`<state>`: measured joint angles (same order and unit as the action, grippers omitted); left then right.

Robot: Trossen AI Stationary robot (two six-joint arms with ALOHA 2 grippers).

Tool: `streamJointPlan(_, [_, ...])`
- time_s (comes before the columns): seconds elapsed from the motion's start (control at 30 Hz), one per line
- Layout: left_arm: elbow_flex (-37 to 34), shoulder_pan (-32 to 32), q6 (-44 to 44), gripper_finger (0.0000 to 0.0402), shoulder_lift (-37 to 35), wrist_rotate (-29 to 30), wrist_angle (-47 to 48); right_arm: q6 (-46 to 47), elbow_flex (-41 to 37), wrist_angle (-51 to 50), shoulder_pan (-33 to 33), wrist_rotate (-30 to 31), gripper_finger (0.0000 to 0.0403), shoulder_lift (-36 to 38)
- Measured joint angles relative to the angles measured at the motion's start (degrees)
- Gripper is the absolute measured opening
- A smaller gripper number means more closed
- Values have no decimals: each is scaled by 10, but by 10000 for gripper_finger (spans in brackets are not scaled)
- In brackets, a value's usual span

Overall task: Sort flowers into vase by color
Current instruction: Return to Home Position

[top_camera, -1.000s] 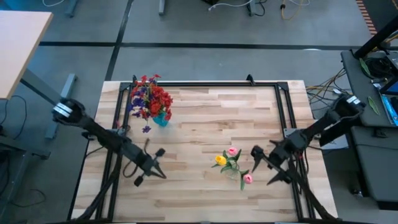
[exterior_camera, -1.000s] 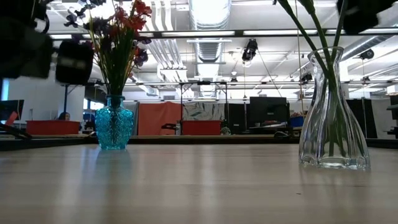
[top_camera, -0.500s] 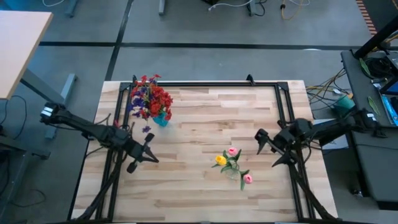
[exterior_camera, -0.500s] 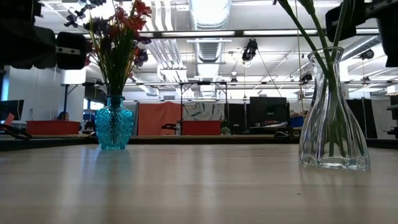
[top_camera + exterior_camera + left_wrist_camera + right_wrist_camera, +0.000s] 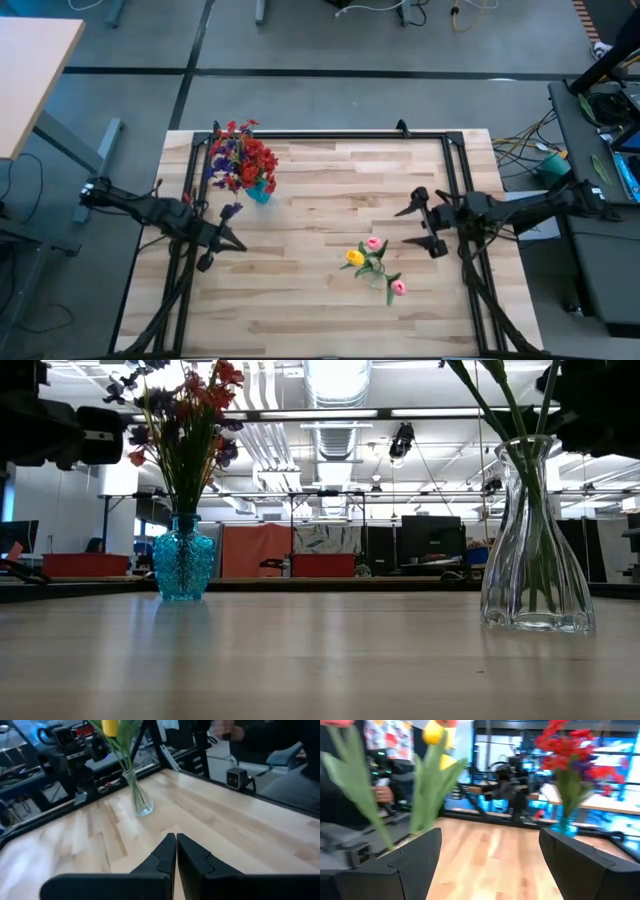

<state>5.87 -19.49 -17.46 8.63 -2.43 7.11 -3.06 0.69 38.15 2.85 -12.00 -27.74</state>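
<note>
While left claw (image 5: 176,836) sat closed and right claw (image 5: 490,832) gaped empty near the clear vase (image 5: 530,550) of tulips (image 5: 373,243), red-purple clusters (image 5: 245,160) well apart, stems (image 5: 361,795) looked light, whippy, best pinched low.

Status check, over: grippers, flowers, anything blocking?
Left gripper shut, empty, at left side. Right gripper open, empty, at right side. Red-purple flowers in blue vase, tulips in clear vase. Both grippers apart from vases.

Left pincer (image 5: 176,839) closed, right pincer (image 5: 414,228) spread wide; both arms stretch inward.
</note>
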Motion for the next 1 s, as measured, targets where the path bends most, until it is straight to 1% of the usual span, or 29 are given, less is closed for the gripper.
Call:
streamJointPlan(0.1, [0, 0, -3, 0, -50, 22, 43, -10, 0, -42, -13, 26, 327, 34])
streamJointPlan(0.17, [0, 1, -4, 0, -83, 24, 47, -12, 0, -84, -21, 31, 327, 66])
streamJointPlan(0.3, [0, 2, -9, 0, -84, 42, 54, -15, 0, -164, -22, 29, 327, 143])
streamJointPlan(0.47, [-1, 2, 5, 0, -84, 120, 54, -51, 0, -323, -21, 30, 327, 271])
streamJointPlan(0.57, [-1, 2, 41, 0, -85, 186, 50, -91, 10, -342, -21, 29, 327, 277])
streamJointPlan(0.67, [-1, 2, 111, 0, -81, 253, 50, -130, 18, -343, -21, 23, 327, 269])
streamJointPlan(0.73, [-2, 3, 153, 0, -76, 278, 47, -161, 8, -336, -21, 14, 327, 269])
streamJointPlan(0.83, [-2, 2, 180, 0, -73, 289, 49, -211, 0, -353, -21, 15, 327, 267])
streamJointPlan(0.9, [-2, 2, 181, 0, -71, 289, 48, -238, 0, -340, -21, 17, 327, 271])
streamJointPlan(1.0, [-2, 2, 182, 0, -69, 289, 46, -231, 2, -305, -21, 30, 327, 278])
